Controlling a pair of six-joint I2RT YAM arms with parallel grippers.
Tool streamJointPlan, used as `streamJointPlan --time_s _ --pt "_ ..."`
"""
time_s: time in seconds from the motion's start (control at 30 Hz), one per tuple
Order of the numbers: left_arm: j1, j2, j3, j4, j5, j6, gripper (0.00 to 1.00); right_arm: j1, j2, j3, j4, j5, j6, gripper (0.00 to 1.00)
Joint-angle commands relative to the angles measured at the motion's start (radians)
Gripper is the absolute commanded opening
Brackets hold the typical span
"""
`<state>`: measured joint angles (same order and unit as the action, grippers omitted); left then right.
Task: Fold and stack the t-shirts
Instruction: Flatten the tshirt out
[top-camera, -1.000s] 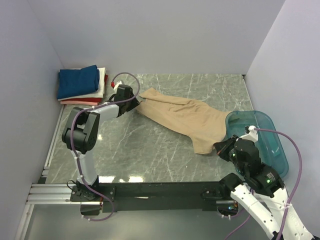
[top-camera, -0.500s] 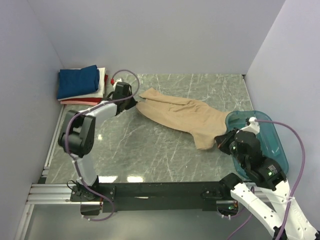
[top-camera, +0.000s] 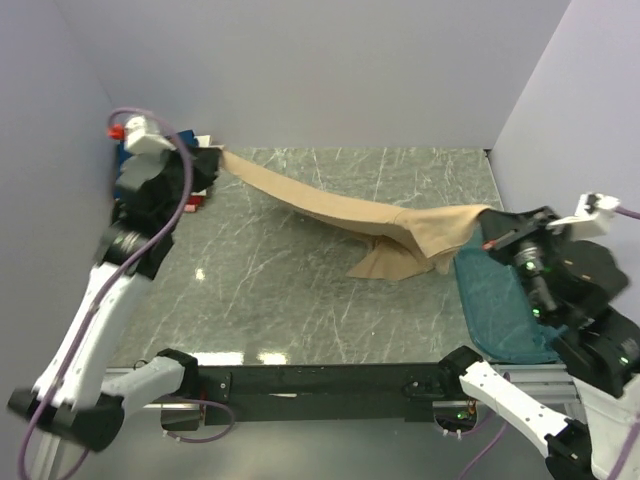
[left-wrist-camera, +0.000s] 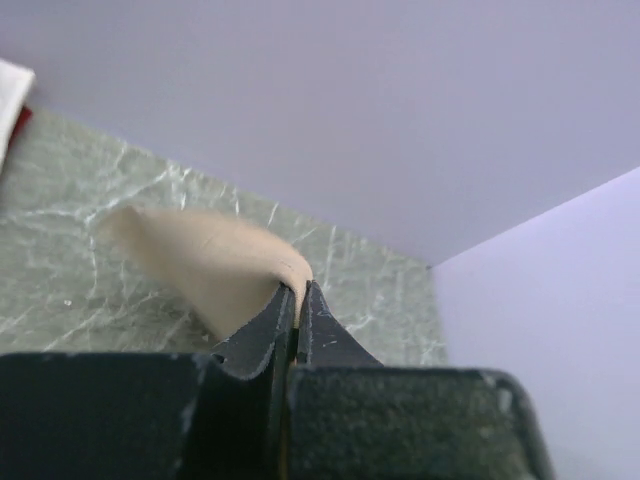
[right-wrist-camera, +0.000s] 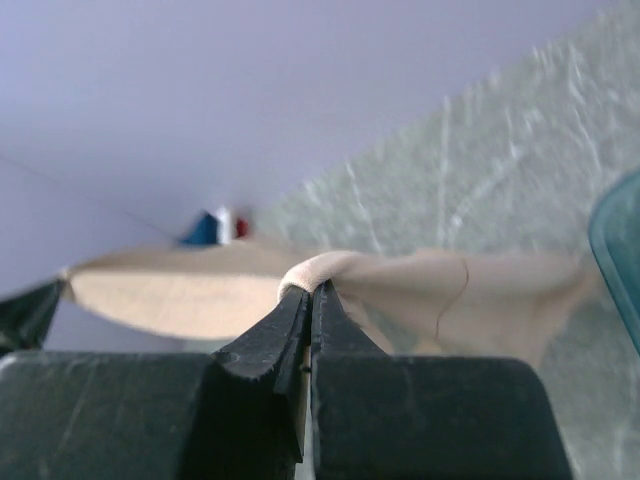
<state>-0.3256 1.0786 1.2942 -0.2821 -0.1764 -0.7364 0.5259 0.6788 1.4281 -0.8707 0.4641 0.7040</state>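
Both arms had lifted since a second earlier, when the shirt lay only partly on the table; it was now raised into a stretched band between them. At the far left, the stack (right-wrist-camera: 215, 228) of folded shirts sat in the back corner, mostly hidden behind the left arm in the top view, and it was presumably where this one would end up. Just beside it the left gripper (left-wrist-camera: 298, 292) was pinched tight on one end of the shirt (top-camera: 330, 205), with only a fold of tan cloth between its fingers. From there the cloth sloped down and rightward over the table (top-camera: 290, 300). Its middle sagged, so that a loose flap seemed to rest on the marble right of centre. Holding it by two ends like this probably served to pull out wrinkles and square it up before laying it down to fold. On the right, the right gripper (right-wrist-camera: 312, 292) was likewise clamped on a bunched edge, raised over the tub (top-camera: 505, 325) at the table's right side.
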Motion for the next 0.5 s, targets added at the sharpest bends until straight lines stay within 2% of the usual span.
streamJointPlan --time_s 0.0,0.27,0.47 --pt "0.005 -0.13 0.072 -0.115 -0.046 0.029 0.01 -0.003 -0.005 0.136 0.021 0.053 -0.04 0.0" --pt "0.005 -0.31 0.22 -0.242 -0.081 0.046 0.01 -0.003 -0.053 0.337 0.012 0.013 -0.092 0.0" --pt "0.005 -0.249 0.321 -0.226 -0.147 0.107 0.01 -0.001 -0.016 0.361 0.083 0.021 -0.132 0.0"
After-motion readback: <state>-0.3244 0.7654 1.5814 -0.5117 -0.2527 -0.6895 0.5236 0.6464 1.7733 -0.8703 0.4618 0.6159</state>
